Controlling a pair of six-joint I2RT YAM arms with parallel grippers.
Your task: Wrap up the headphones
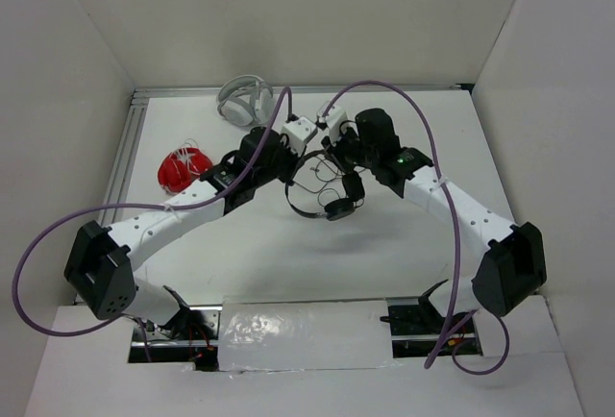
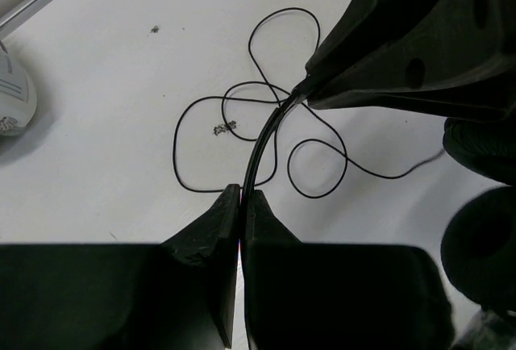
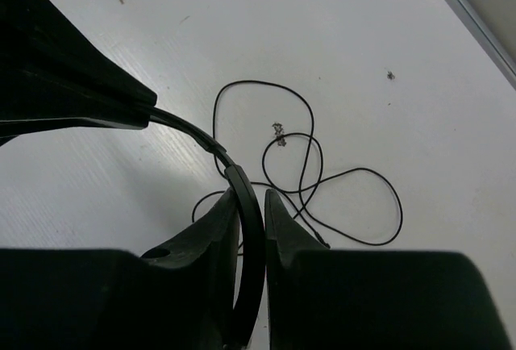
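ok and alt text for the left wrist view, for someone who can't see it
The left pincer is shut on the headphones by their thin black headband, over a white table; the right pincer grips the band's far end. The cord lies in loose loops below, with a black earcup at the right edge.

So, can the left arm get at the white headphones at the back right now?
Probably not yet. The white headphones lie close behind it and the way looks free, but the left gripper is shut on the headband of the black headphones, so it would have to let go first.
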